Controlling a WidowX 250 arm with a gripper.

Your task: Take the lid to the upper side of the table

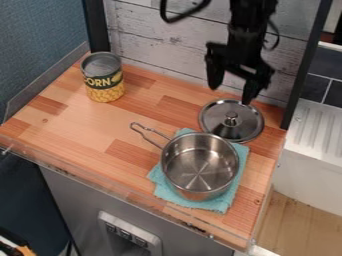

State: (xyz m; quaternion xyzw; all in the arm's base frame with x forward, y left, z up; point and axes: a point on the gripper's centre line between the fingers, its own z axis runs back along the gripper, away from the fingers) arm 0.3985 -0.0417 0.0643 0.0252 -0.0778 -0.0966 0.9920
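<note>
Lid [215, 120] lies knob-up on the table's [100, 125] upper right, just beyond the saucepan [199, 167]. Gripper [231, 94] hangs above, jaws apart.

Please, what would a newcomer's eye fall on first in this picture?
Probably the shiny metal pot, standing open on a blue-green cloth at the front right of the wooden counter. Next, the round lid just behind it, with the black gripper above, its jaws apart. The yellow-and-dark corn can stands out at the back left.
</note>
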